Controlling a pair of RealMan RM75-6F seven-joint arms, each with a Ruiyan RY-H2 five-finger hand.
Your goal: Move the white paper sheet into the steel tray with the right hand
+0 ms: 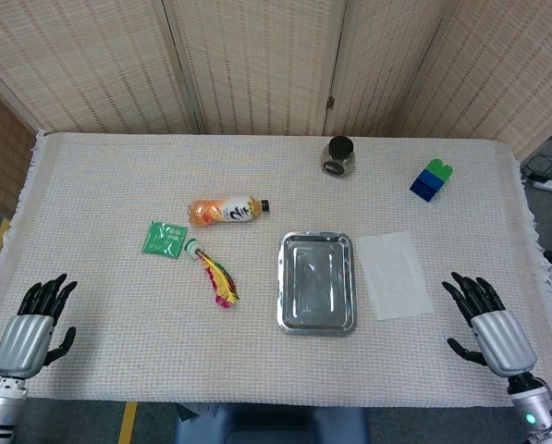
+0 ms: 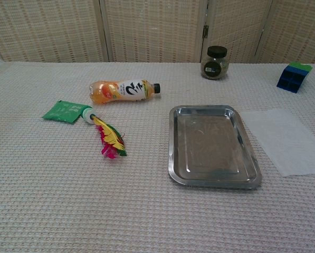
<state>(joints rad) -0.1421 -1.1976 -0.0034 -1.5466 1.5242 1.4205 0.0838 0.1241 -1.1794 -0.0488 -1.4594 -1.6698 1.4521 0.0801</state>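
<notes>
Head view shows both hands raised over the near edge of the table, palms down. The right hand (image 1: 488,324) hovers at the near right, fingers spread wide and pointing away from the robot, holding nothing. The left hand (image 1: 33,324) mirrors it at the near left, fingers likewise apart and empty. Neither hand shows in the chest view.

The paper (image 1: 395,275) is a thin white sheet, roughly rectangular, lying flat on the cloth just right of the tray (image 1: 316,319), with a narrow strip of cloth between them. It is faintly translucent, so the weave shows through. It lies ahead and to the left of the right hand, apart from its fingertips. The tray is a shallow steel rectangle with rounded corners and a raised rim; its floor is bare and reflective.

Left of the tray lie a shuttlecock (image 1: 215,275) with red, yellow and green feathers and, touching its white base, a green packet (image 1: 163,239). Beyond them a bottle (image 1: 227,211) of orange drink lies on its side, cap to the right. A dark-lidded jar (image 1: 337,155) stands toward the far edge, and a blue and green block (image 1: 432,179) sits at the far right.

A cream woven cloth (image 1: 100,185) covers the table. Woven folding screens (image 1: 257,55) stand behind it.
</notes>
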